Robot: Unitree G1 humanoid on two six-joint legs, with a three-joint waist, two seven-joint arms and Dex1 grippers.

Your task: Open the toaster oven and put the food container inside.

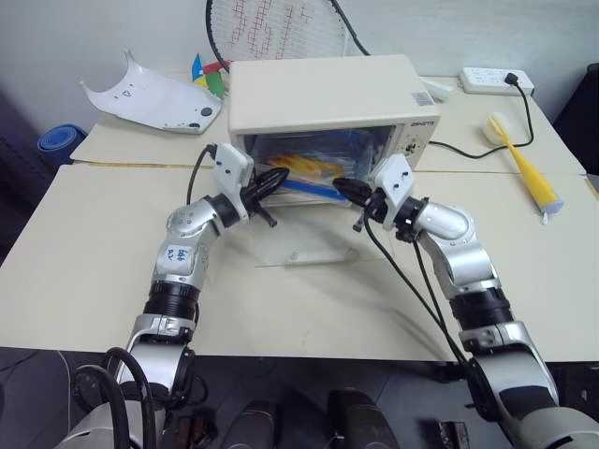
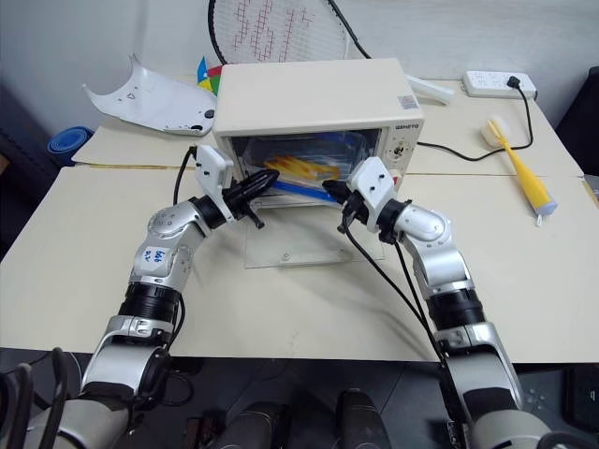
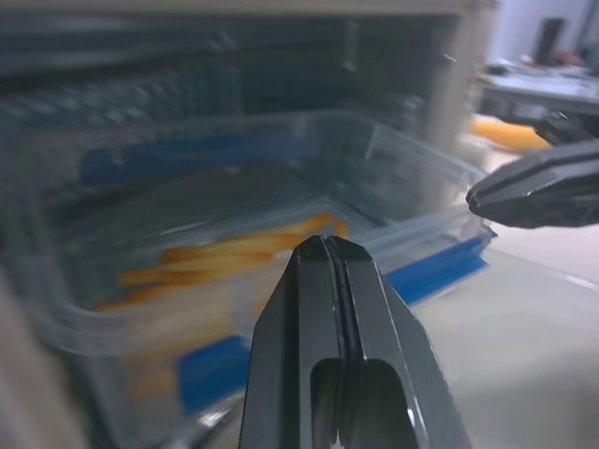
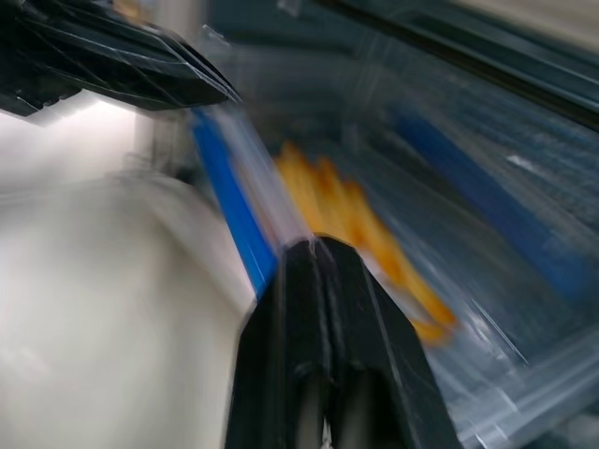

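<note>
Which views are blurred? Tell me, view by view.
Right wrist view: heavy streaking over the food container and oven interior. Left wrist view: soft background, left gripper fairly sharp. Both eye views: crisp, toaster oven evenly lit.

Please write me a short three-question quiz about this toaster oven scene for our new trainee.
1. True or false: the cream-white boxy toaster oven has its glass door dropped open.
2. Where is the clear rectangular plastic food container with blue clip strips?
3. Are the fingers of the left hand and right hand (a) spread or (b) closed?

Key: 1 true. 2 In the oven's mouth, partly inside. 3 b.
</note>
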